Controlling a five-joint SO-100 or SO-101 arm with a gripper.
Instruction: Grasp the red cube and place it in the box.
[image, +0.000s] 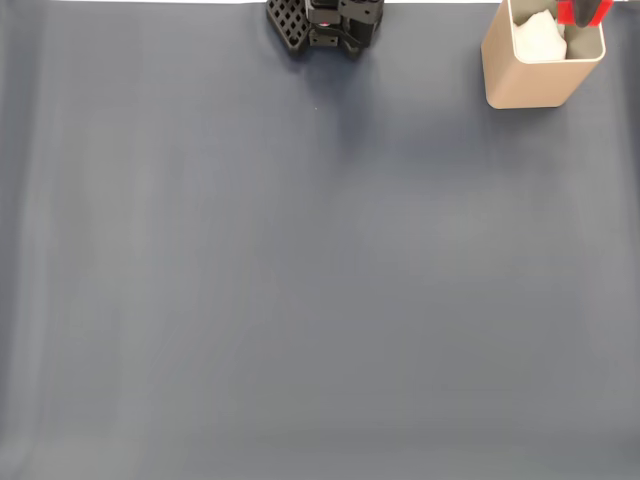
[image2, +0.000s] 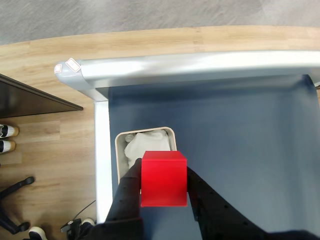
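Tool (image2: 164, 186) gripping red cube (image2: 164, 179), above box (image2: 120, 150)

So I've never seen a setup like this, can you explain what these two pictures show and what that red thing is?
This is a small robot arm working on a table with a dark blue-grey mat. One picture comes from a camera that stands still and looks down on the mat; the black block at its top edge is the arm's base. The other comes from a camera riding on the arm's wrist, looking down past its claw. The claw's two dark fingers are shut on the red cube, holding it above the box, a beige container with white paper inside. The box stands in the mat's corner.
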